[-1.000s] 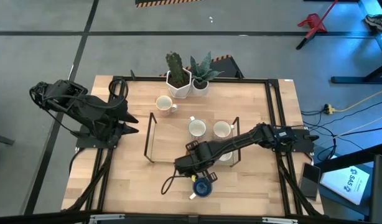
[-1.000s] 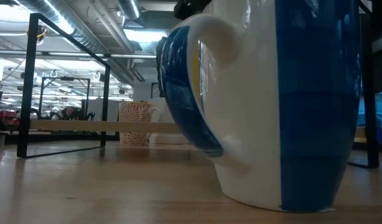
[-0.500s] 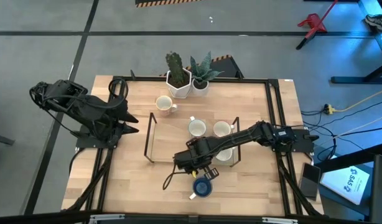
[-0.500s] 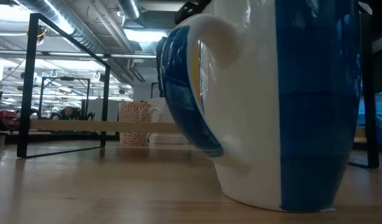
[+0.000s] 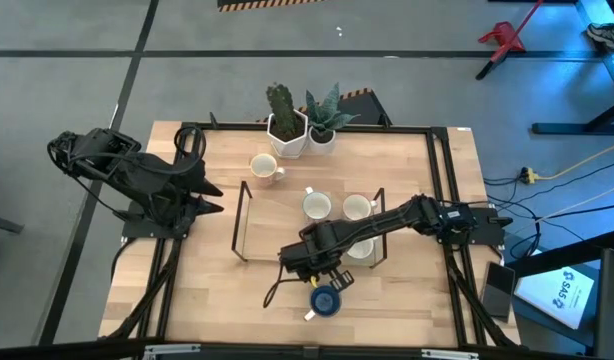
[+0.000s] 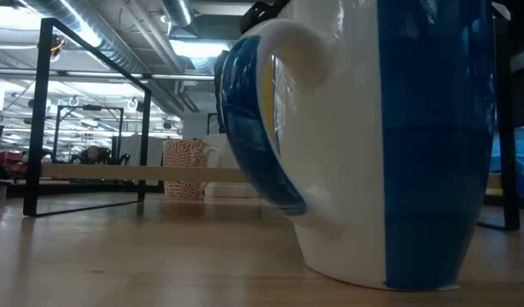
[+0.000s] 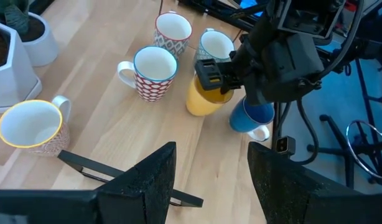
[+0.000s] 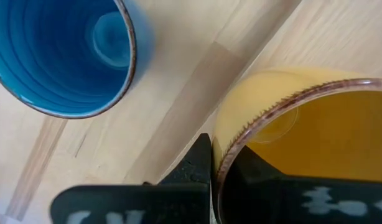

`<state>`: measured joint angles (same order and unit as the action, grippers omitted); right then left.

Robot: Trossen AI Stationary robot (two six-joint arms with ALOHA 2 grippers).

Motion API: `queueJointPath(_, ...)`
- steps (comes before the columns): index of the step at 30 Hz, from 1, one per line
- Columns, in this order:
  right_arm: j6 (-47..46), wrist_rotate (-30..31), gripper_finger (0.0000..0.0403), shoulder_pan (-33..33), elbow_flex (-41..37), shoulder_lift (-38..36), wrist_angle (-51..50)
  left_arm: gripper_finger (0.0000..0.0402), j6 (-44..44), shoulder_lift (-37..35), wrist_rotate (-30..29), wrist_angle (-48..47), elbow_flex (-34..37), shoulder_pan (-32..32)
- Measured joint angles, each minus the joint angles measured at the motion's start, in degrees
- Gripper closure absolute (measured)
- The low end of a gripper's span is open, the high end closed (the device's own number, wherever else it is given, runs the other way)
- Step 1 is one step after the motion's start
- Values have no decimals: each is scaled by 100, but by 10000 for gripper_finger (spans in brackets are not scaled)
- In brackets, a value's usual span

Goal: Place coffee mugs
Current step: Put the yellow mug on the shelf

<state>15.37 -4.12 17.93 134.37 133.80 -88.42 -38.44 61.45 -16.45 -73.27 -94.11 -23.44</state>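
The orange mug (image 7: 202,101) stands left of the blue mug (image 5: 325,300), near the table's near edge. My right gripper (image 5: 312,262) reaches in from the right and is shut on the orange mug, which it hides in the high view. The blue mug (image 8: 60,50) stands upright and free and fills the low view (image 6: 390,145). Farther back are two white mugs (image 5: 317,207) (image 5: 357,208) and a cream yellow-rimmed mug (image 5: 265,167). Another white mug (image 5: 359,248) shows partly under the right arm. My left gripper (image 7: 209,180) waits open at the table's left side. My right gripper holds the orange mug by its rim (image 8: 241,140). One finger (image 8: 197,165) is outside the wall and the other is inside the cup. The fingers come straight down from above. The mug stays upright, and its base seems to rest on the wood (image 7: 197,113).
A black wire rack (image 5: 242,222) frames the middle of the table around the white mugs. Two white plant pots (image 5: 287,135) (image 5: 324,135) stand at the far edge. A black metal frame (image 5: 442,200) runs along the table's sides. Bare wood lies left of the blue mug (image 5: 217,290).
My right gripper has shifted a little toward the far edge, off the blue mug, so that more of that mug shows in the high view. The blue mug has stayed in place.
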Motion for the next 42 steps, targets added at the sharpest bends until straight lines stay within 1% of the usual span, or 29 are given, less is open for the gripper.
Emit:
queueJointPath(22,144,8,397,-7,0,4,26,208,-9,0,-5,0,0,0)
queueJointPath(28,206,-100,364,-11,1,4,24,208,-13,0,-5,0,0,1)
queueJointPath(33,207,75,340,-9,4,4,26,208,-15,0,-5,0,0,0)
queueJointPath(36,208,204,337,-30,4,4,24,208,-15,0,-12,0,0,0)
queueJointPath(42,201,243,338,-87,4,4,24,208,-9,0,-91,0,0,1)
